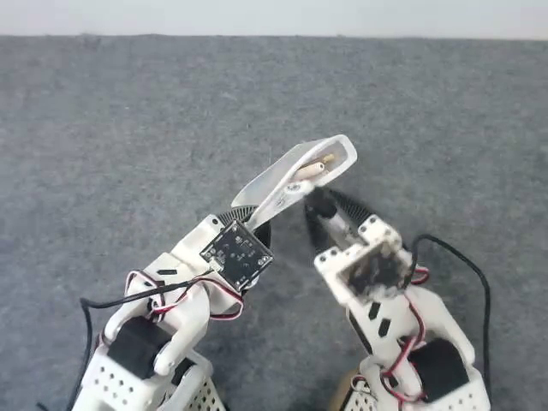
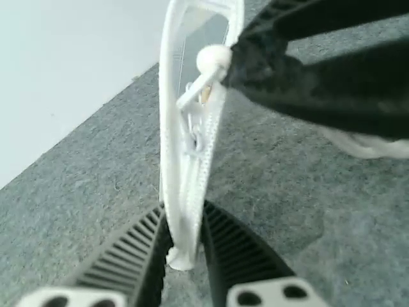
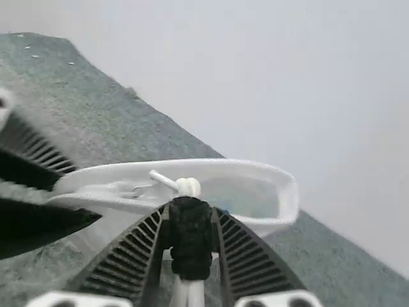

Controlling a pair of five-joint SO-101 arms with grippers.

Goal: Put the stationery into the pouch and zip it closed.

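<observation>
A white pouch (image 1: 295,175) (image 2: 182,192) (image 3: 243,167) is held up off the grey carpeted worktop (image 1: 128,128) (image 2: 275,179) (image 3: 77,109), between 2 robot arms near the middle of the high view. Its far end is open, with the rim spread into a loop, and 1 tan, stick-shaped piece of stationery (image 1: 310,171) lies inside near the mouth. It is too small to tell what it is. The zip is closed along the stretch nearest the left arm, up to the slider (image 2: 193,137), and open beyond it. A white cord (image 3: 190,233) with a round white bead (image 2: 213,59) (image 3: 188,187) on it hangs from the slider as a pull. The left tool (image 1: 253,218) (image 2: 183,220) is narrow, with its 2 ribbed black fingers pressed on either side of the pouch's closed end, holding the pouch on edge. The right tool (image 1: 318,205) (image 2: 233,64) (image 3: 190,214) is also narrow, clamped on the pull just behind the bead and beside the pouch's open stretch. The 2 tools are close together, touching the pouch from opposite sides. In the high view the left arm comes in from the lower left, with a small dark circuit board (image 1: 237,254) on its wrist and red and white wires (image 1: 150,291) looping along it. The right arm comes in from the lower right, with a black cable (image 1: 467,265) arching beside it. A pale wall (image 1: 257,17) runs along the far edge of the worktop.
</observation>
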